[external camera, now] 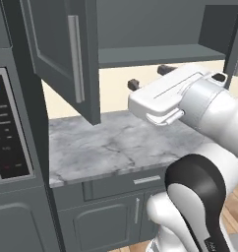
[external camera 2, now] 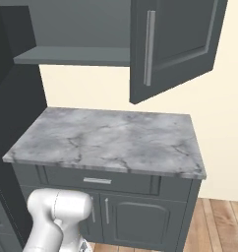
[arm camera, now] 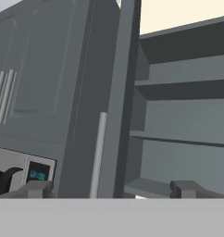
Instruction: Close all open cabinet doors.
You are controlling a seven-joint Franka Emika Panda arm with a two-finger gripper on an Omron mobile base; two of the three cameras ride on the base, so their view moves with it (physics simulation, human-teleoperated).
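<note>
Two tall dark grey cabinet doors stand open over the counter. The left door (external camera: 67, 54) swings out toward me, its silver bar handle (external camera: 76, 59) facing left. The right door (external camera 2: 175, 44) also hangs open, with its handle (external camera 2: 149, 47) near its free edge. My gripper (external camera: 149, 77) hovers above the counter just below the cabinet shelf (external camera: 160, 55), right of the left door, open with nothing between its fingers. In the hand view the gripper (arm camera: 113, 190) faces the left door (arm camera: 86, 92) nearly edge-on, with the handle (arm camera: 98, 152) between the fingertips (arm camera: 37, 189).
A grey marble counter (external camera: 116, 147) lies below, over a drawer (external camera: 145, 179) and base-cabinet doors (external camera 2: 135, 216). A tall dark unit with an oven control panel (external camera: 8, 133) stands at the left. Bare cabinet shelves (arm camera: 183, 88) show inside. Wood floor (external camera 2: 224, 221) is at the right.
</note>
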